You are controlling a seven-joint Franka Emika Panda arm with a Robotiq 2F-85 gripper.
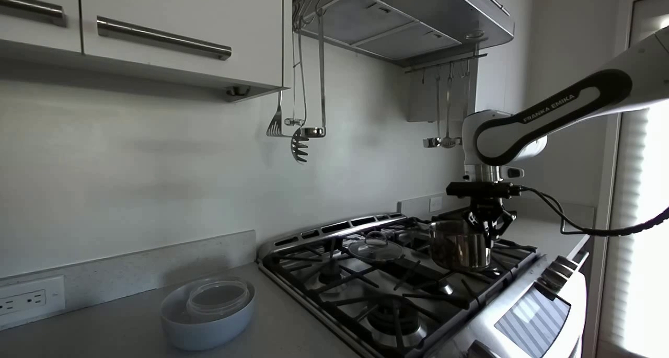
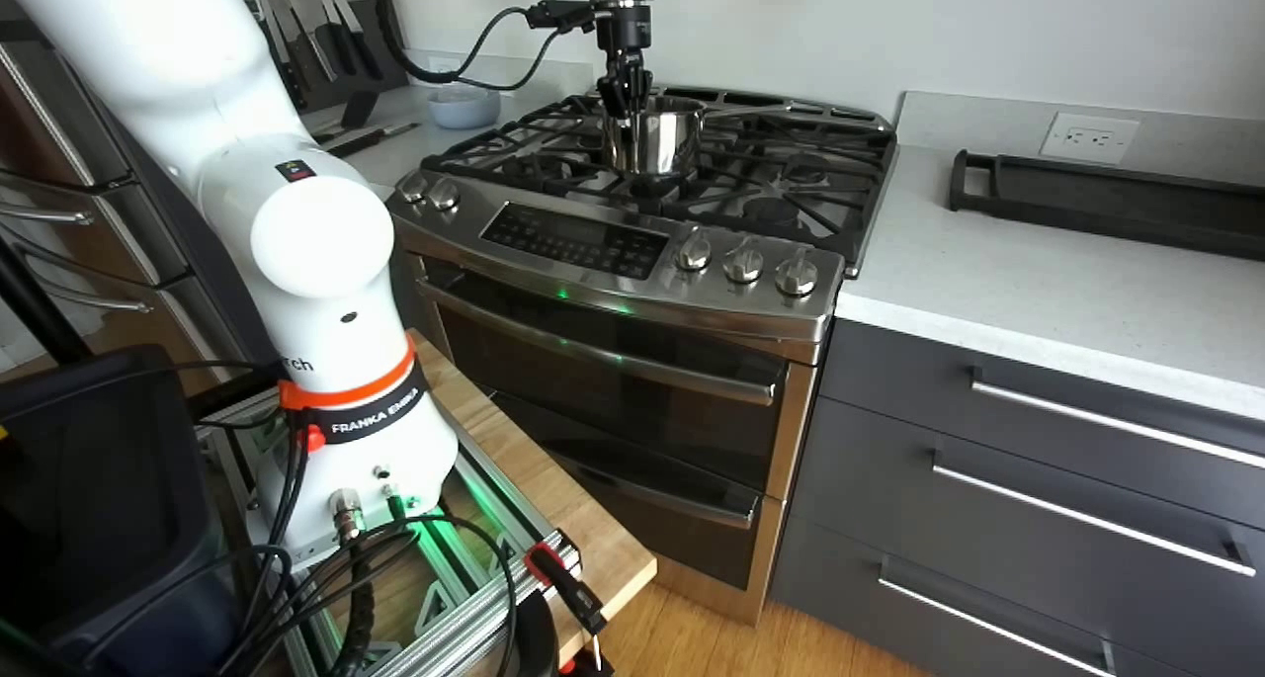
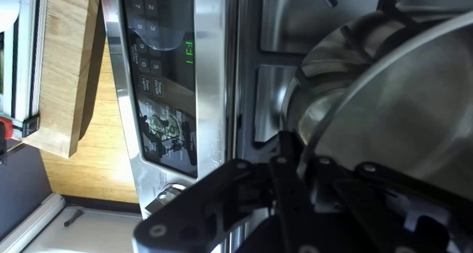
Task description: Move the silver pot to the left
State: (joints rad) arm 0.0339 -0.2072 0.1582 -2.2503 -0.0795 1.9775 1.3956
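The pincer (image 3: 302,155) is narrow, with the rim of the pot (image 2: 670,141) between its fingers (image 3: 282,168) and seemingly pinched there. In an exterior view the pot is over the stove (image 2: 642,390), right of its middle; whether its base touches the grates (image 1: 407,275) I cannot tell. Held at one edge only, it may tip or swivel, since most of its weight sits to one side of the pinch, and smooth steel could slide out of a light hold. Carried too low, the base could snag on the grates and be wrenched crooked or drop with a jolt. Left of the pot in an exterior view, and near it, lies the lid (image 1: 375,251); a drift toward the wall (image 1: 360,180) could knock it. The bowl (image 1: 209,332) sits on the counter (image 1: 99,332) farther left in both exterior views, well apart, so only a big overshoot should reach it
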